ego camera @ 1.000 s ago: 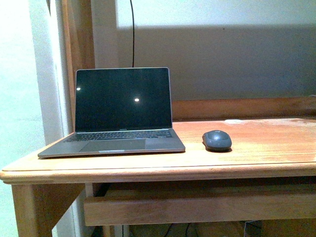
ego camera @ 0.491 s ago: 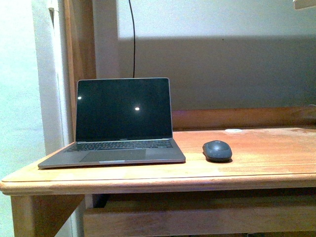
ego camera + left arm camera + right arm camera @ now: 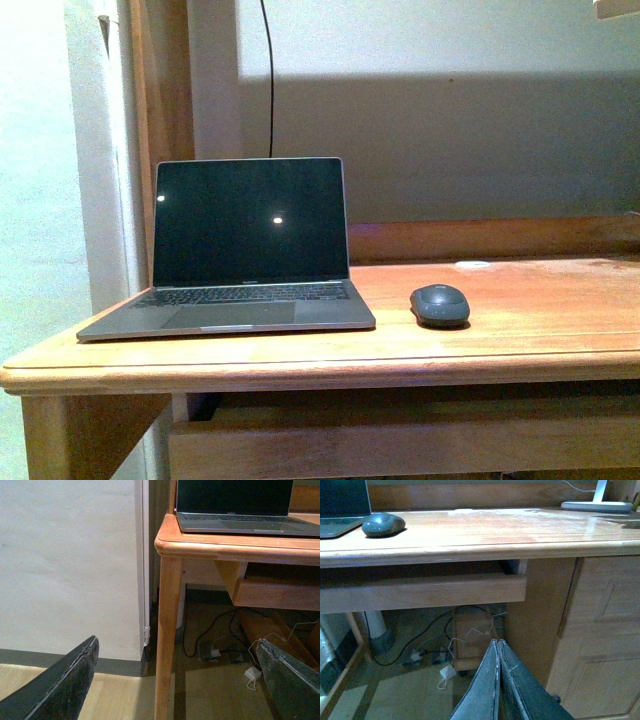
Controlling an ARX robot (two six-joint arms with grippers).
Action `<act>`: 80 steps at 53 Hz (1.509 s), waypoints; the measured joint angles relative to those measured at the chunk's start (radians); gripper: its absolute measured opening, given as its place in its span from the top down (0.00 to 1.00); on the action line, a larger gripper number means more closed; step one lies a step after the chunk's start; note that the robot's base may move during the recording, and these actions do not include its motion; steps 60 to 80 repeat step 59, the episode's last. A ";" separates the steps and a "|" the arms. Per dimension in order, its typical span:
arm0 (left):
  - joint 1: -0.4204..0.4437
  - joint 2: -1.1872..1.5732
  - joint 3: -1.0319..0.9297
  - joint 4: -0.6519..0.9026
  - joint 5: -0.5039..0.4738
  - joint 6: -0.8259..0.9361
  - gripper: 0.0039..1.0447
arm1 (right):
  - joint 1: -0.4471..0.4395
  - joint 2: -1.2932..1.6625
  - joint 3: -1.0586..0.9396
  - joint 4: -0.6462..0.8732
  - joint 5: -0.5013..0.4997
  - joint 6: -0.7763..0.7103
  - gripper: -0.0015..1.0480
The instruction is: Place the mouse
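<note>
The dark grey mouse lies on the wooden desk, just right of the open laptop. It also shows in the right wrist view as the mouse on the desk top. Neither arm appears in the front view. My left gripper is open, low by the desk's corner leg, with nothing between its fingers. My right gripper is shut and empty, below the desk's front edge, well away from the mouse.
A small white disc lies at the back of the desk. A lamp base stands at the far right. Under the desk are a drawer rail, cables and a white adapter. A cabinet stands right.
Between one second and half a second ago the front view shifted, so the laptop and mouse sit lower in the picture. Since then nothing has moved.
</note>
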 joint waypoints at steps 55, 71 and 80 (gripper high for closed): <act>0.000 0.000 0.000 0.000 0.000 0.000 0.07 | 0.000 0.000 0.000 0.000 0.000 -0.001 0.07; 0.000 0.000 0.000 0.000 0.000 0.000 0.07 | 0.000 0.000 0.000 0.000 0.000 -0.001 0.07; 0.000 0.000 0.000 0.000 0.000 0.000 0.07 | 0.000 0.000 0.000 0.000 0.000 -0.001 0.07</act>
